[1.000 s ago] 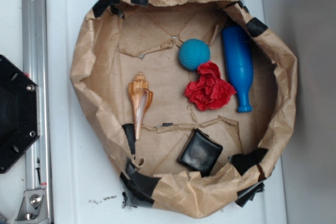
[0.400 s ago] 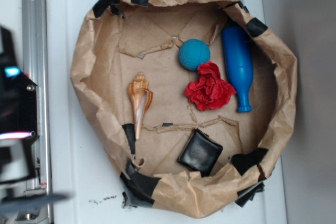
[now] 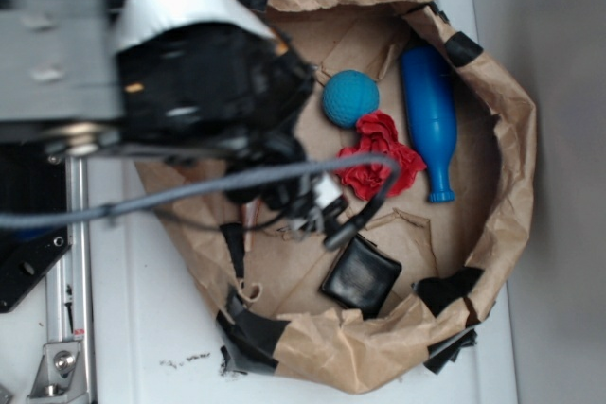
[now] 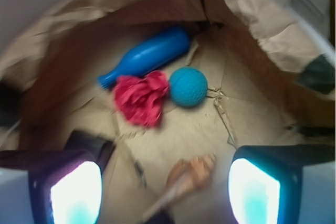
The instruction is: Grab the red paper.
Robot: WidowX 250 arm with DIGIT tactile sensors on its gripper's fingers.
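Black arm [image 3: 204,92], white cap, grey cable [image 3: 189,191]

The red paper [image 3: 381,160] was crumpled, matt and ruffled. The brown paper lining [image 3: 492,153] looked creased and dull, patched with glossy black tape [image 3: 252,336]. The teal ball [image 3: 350,98] had a finely pebbled surface; the blue bottle [image 3: 431,115] was smooth, shiny plastic. The white tabletop [image 3: 151,328] looked smooth.
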